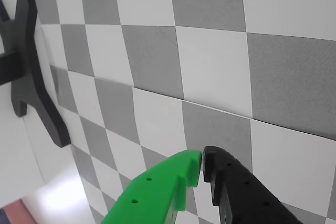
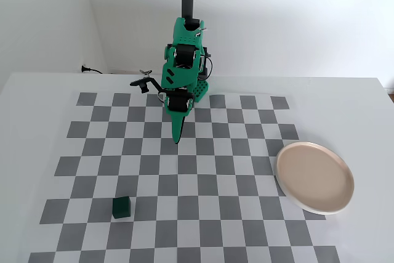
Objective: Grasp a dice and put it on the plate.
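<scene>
Dice (image 2: 121, 207) sits on the checkered mat (image 2: 246, 214) at lower left in the fixed view, well apart from the plate (image 2: 314, 177) at right. End effector (image 1: 202, 162) has fingertips nearly together, holding nothing.

Checkered mat (image 2: 203, 170) on white table (image 2: 37, 90); black stand (image 1: 31, 72)

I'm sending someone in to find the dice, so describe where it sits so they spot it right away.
In the fixed view, look at the grey and white checkerboard mat, near its lower left corner. The dice sits there alone, far from the plate at the right edge. It is a small, plain, dark green cube, duller than the bright green arm.
</scene>
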You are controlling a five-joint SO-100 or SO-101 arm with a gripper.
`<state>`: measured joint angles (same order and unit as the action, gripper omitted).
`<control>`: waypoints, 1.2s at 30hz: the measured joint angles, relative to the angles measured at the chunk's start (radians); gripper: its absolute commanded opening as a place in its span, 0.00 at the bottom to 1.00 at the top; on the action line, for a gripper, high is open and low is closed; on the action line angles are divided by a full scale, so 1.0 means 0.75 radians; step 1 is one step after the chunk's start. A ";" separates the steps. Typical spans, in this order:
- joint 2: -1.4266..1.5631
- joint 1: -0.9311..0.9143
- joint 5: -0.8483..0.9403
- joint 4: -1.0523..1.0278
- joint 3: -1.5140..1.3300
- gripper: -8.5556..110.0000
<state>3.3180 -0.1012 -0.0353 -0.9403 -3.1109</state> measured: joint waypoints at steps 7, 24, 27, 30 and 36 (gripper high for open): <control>0.000 0.018 -0.020 0.000 0.000 0.04; 0.000 0.070 0.029 0.000 0.000 0.04; 0.000 0.088 0.074 -0.008 0.000 0.04; 0.000 0.090 0.125 -0.008 0.000 0.04; 0.000 0.090 0.239 0.029 0.000 0.04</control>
<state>3.3180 -0.0337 0.1442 -0.9189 -3.1109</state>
